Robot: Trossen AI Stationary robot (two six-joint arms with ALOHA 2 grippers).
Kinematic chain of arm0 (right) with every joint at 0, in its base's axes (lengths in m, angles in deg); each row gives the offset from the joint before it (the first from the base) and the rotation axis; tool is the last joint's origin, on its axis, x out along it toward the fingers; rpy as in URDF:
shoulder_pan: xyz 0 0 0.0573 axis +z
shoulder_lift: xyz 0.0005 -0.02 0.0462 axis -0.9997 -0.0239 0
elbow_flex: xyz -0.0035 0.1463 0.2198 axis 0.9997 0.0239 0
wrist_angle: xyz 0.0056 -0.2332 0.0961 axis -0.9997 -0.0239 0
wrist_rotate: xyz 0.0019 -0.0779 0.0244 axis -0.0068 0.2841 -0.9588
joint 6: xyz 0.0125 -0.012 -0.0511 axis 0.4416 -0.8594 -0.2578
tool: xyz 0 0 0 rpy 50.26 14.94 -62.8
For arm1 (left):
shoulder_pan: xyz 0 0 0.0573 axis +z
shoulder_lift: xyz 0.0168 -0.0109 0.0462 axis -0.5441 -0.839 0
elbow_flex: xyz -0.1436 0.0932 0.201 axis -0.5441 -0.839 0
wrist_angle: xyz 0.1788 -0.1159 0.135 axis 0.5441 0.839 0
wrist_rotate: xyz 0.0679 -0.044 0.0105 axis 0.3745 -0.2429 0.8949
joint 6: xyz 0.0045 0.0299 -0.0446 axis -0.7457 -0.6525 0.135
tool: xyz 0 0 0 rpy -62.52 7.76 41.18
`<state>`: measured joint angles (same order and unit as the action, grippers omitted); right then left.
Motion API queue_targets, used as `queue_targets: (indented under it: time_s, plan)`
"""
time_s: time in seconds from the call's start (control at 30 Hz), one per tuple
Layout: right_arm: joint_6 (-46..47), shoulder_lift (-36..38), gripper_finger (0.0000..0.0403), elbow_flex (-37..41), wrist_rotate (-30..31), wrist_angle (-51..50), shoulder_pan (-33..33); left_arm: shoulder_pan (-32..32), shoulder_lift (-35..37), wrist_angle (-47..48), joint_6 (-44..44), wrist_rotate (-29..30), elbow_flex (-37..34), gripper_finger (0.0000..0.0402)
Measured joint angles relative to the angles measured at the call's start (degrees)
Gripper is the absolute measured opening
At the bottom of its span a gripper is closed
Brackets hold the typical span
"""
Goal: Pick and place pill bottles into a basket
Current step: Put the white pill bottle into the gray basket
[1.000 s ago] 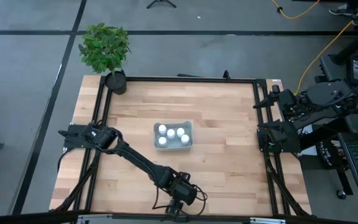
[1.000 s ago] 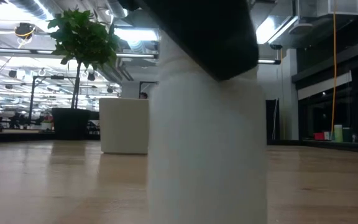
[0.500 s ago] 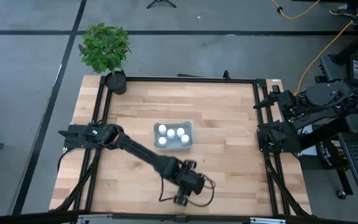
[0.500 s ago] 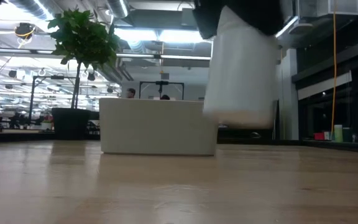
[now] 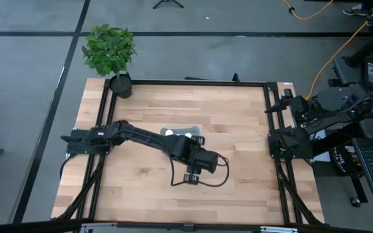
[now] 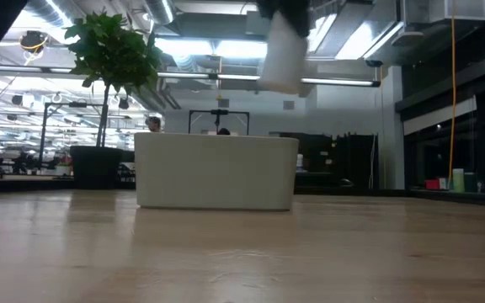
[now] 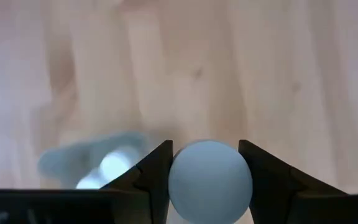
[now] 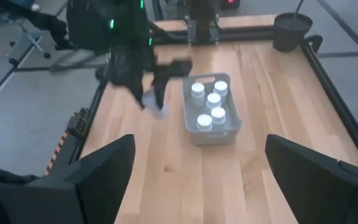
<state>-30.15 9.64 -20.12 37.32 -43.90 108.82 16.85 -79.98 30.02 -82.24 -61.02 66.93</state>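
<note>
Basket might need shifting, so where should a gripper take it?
Probably pinch the basket by its upright rim from above, one finger inside, one outside: its walls are thin and open-topped. Pick a stretch clear of the pill bottles.

Left arm stretched over mid-table, left gripper [image 7: 204, 171] jaws clamped, right arm parked at table's right edge

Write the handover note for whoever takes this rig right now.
Left end effector: shut on a pill bottle, held in the air beside the basket, not yet over it.
Right end effector: open, parked at the table's right edge.
Done: five bottles stand in the basket.
Left: carry the held bottle over the basket and release it. No other bottle shows on the table.
</note>
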Motion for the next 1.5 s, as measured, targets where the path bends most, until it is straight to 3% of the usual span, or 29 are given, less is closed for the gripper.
queue_targets:
  time_s: [0.23,0.63,1.13,1.5]
  plan:
    - [-0.1,1.7,0.0359,0.3,0.2,-0.8,0.0,0.9,0.9,13.7,-0.8,3.8,-0.6,0.0149]
    - [-1.7,2.2,0.0359,0.3,0.1,3.3,0.0,2.8,1.0,12.3,1.2,8.2,-3.4,0.0149]
    - [0.2,2.1,0.0359,0.3,0.1,5.9,0.0,5.3,2.1,0.9,-0.9,7.1,-17.0,0.0149]
    - [-0.1,2.1,0.0359,0.3,0.1,5.9,0.0,6.6,8.5,-13.9,0.3,4.9,-30.0,0.0149]
